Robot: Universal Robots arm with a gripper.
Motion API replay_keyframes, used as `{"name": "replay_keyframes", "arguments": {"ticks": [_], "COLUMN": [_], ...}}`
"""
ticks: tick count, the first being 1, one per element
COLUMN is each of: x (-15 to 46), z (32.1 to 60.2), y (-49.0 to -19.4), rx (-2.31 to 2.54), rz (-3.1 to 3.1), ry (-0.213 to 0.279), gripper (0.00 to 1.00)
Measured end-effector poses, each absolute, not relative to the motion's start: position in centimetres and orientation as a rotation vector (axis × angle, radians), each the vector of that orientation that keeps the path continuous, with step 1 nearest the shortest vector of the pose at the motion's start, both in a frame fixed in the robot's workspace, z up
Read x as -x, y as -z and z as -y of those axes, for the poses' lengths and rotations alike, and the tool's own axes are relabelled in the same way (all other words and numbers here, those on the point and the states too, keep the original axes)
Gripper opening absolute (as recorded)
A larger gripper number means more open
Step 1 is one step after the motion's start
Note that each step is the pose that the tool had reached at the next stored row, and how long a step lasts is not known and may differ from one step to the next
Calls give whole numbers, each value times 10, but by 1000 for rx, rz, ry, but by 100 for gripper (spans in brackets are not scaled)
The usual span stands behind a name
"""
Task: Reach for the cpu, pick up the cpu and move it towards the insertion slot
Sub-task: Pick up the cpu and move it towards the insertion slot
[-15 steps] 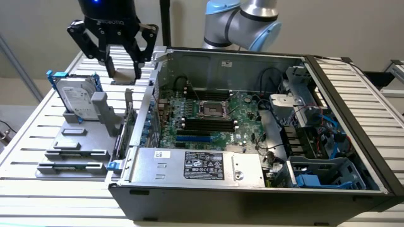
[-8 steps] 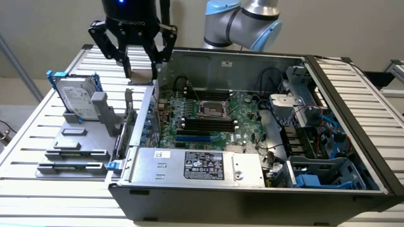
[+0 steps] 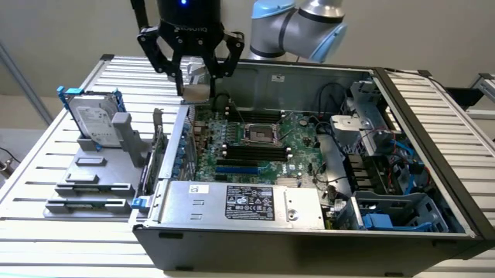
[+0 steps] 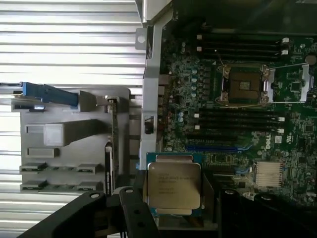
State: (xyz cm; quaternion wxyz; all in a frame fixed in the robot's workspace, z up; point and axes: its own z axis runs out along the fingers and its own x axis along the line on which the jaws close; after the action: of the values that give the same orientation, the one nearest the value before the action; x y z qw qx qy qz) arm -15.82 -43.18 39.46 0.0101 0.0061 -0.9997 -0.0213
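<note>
The gripper (image 3: 196,87) pinches the cpu (image 4: 174,185) above the case edge; a slack pinch could drop it short of the insertion slot (image 3: 261,134).

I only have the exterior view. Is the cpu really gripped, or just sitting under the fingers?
Observer: Gripped. The wrist view shows the cpu clamped in the gripper, printed metal top facing the camera.
Operator: Is the insertion slot free?
Observer: Yes. The insertion slot shows a bare dark centre with nothing seated in it.
Operator: Is the chip over it?
Observer: No. It hangs near the case wall, with a bank of memory slots between it and the socket.
</note>
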Motion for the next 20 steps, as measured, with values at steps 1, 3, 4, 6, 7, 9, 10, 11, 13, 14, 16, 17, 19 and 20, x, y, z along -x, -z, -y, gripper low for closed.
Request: {"name": "replay_keyframes", "arguments": {"ticks": [1, 3, 4, 6, 7, 9, 10, 11, 13, 14, 16, 17, 19, 20], "x": [154, 144, 140, 131, 126, 118, 114, 110, 102, 99, 92, 89, 82, 79], "z": [431, 430, 430, 427, 426, 423, 421, 419, 414, 412, 407, 404, 399, 396], "y": [-394, -394, -394, -393, -393, -392, -391, -391, -389, -388, -386, -385, -383, -382], "rx": [-19, -19, -19, -19, -19, -19, -19, -19, -19, -19, -19, -19, -19, -19], "rz": [3120, 3120, 3120, 3120, 3120, 3120, 3120, 3120, 3120, 3120, 3120, 3120, 3120, 3120], "ry": [67, 67, 67, 67, 67, 67, 67, 67, 67, 67, 67, 67, 67, 67], "gripper": [54, 54, 54, 54, 54, 54, 54, 54, 54, 54, 54, 54, 54, 54]}}
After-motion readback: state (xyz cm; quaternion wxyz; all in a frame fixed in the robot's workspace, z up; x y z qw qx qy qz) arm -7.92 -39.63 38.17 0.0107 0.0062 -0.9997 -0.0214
